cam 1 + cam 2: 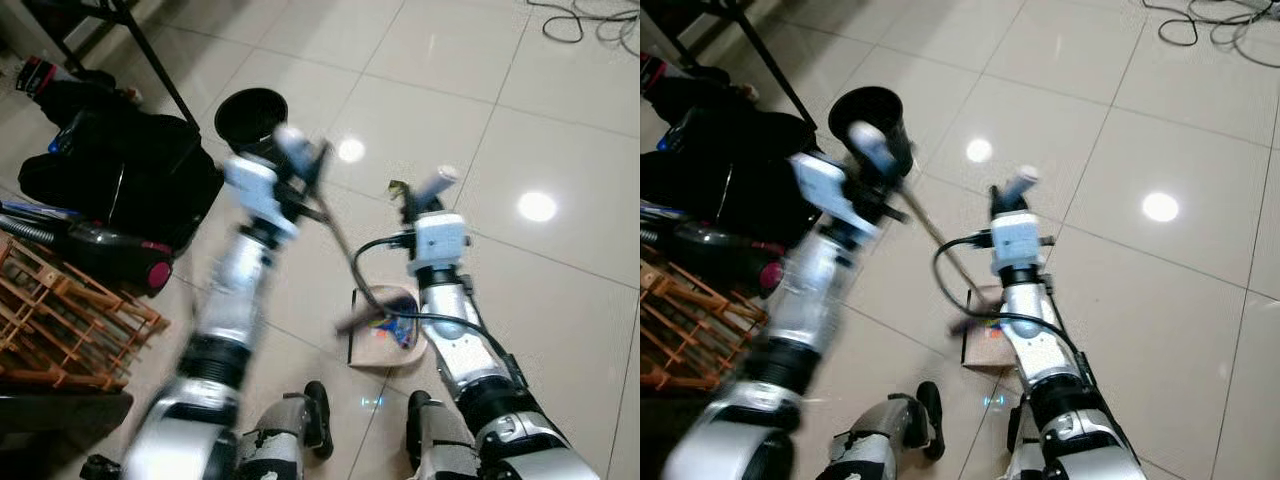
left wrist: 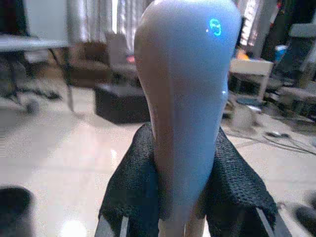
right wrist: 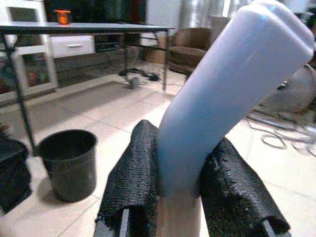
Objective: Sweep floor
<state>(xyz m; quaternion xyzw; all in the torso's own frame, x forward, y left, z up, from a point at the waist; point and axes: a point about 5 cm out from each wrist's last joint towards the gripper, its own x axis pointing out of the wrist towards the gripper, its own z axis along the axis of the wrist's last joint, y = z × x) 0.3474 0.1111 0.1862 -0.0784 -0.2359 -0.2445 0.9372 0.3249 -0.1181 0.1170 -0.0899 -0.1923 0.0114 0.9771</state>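
Two grippers, two handles, sweeping into a dustpan.

Left gripper [image 2: 182,207] is clamped on the broom handle [image 2: 185,98]; right gripper [image 3: 180,197] is closed around the dustpan handle [image 3: 222,98]. The dustpan [image 1: 385,335] sits on the floor tiles [image 1: 560,110] by the robot's feet, holding scraps. A fast, blurred stroke could flick debris past the pan.

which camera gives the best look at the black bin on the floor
The right wrist view: the black bin stands sharp on the tiles, rim and side wall both plain. Both eye views show it from above, partly behind the blurred left arm. The left wrist view catches a dark edge, too little to tell.
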